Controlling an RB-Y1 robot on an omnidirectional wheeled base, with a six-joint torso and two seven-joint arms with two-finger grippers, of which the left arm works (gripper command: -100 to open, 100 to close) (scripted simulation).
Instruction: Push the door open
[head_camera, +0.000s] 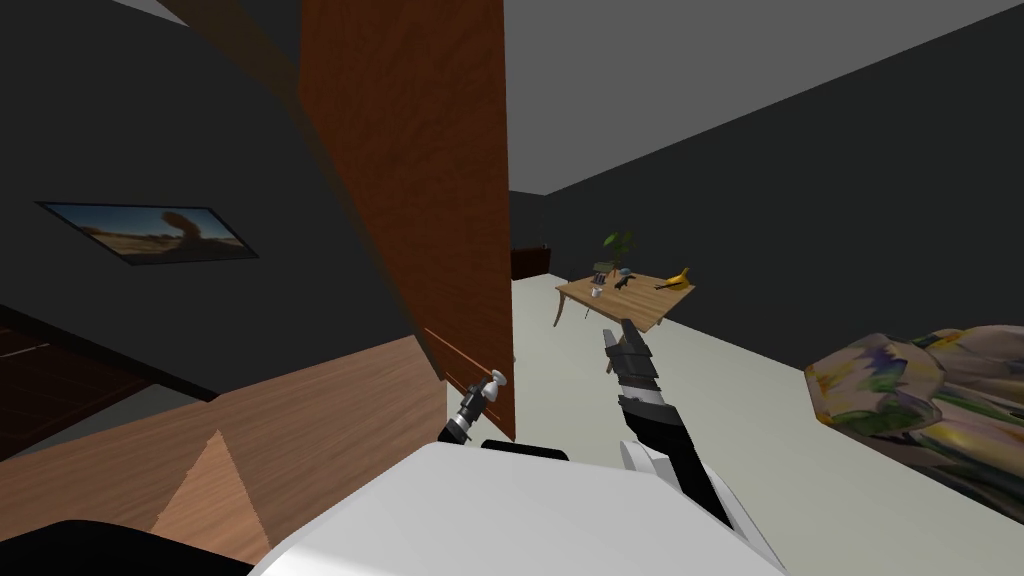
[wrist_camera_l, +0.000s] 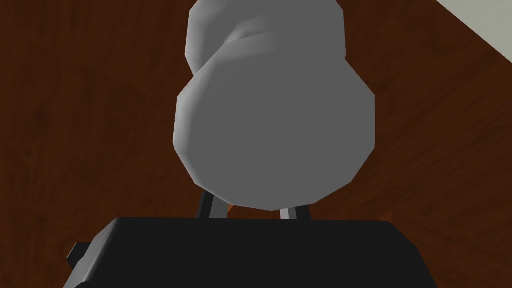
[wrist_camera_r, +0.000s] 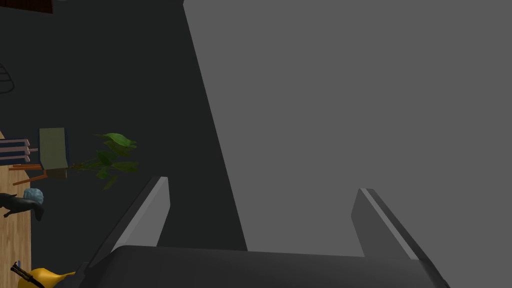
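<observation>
Knob (wrist_camera_l: 274, 125) on the brown door (head_camera: 420, 180) sits pinched in the left hand (head_camera: 488, 390) (fingers narrowed beneath it), near the door's free edge. Right hand (wrist_camera_r: 262, 186) hovers spread beside that edge; a worktop (head_camera: 640, 300) stands well beyond the door.

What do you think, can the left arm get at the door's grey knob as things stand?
Probably yes: the left gripper sits right at the grey knob on the brown door, and nothing lies between them.
</observation>
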